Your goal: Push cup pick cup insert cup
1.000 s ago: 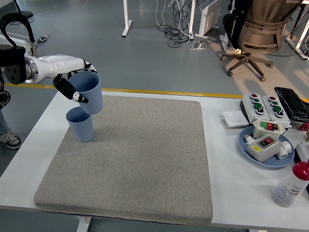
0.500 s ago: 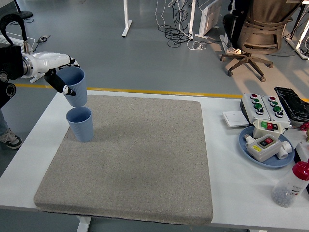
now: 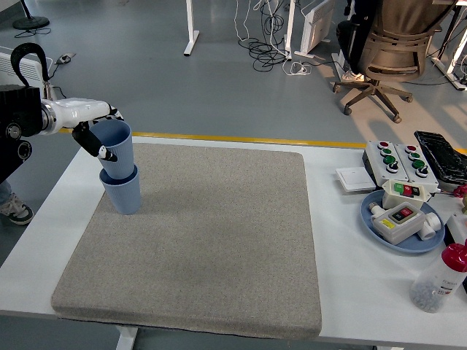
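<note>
A blue cup [image 3: 122,192] stands upright on the grey mat [image 3: 204,240] near its far left corner. A second blue cup [image 3: 114,148] sits partly inside it, its lower part within the standing cup's mouth and its upper half above the rim. My left hand [image 3: 97,137] comes in from the left edge and is shut on the upper cup, with dark fingers [image 3: 93,141] wrapped around its left side. The right arm is out of view.
On the right of the white table [image 3: 343,240] are a button box [image 3: 398,158], a blue plate [image 3: 373,219] holding switch boxes, a white card [image 3: 354,179], a black device [image 3: 442,154] and a red-capped bottle [image 3: 440,278]. An office chair stands on the floor beyond.
My left hand has carried the held cup left and down. It hung above and beside the standing cup before; now its base is inside that cup's mouth.
</note>
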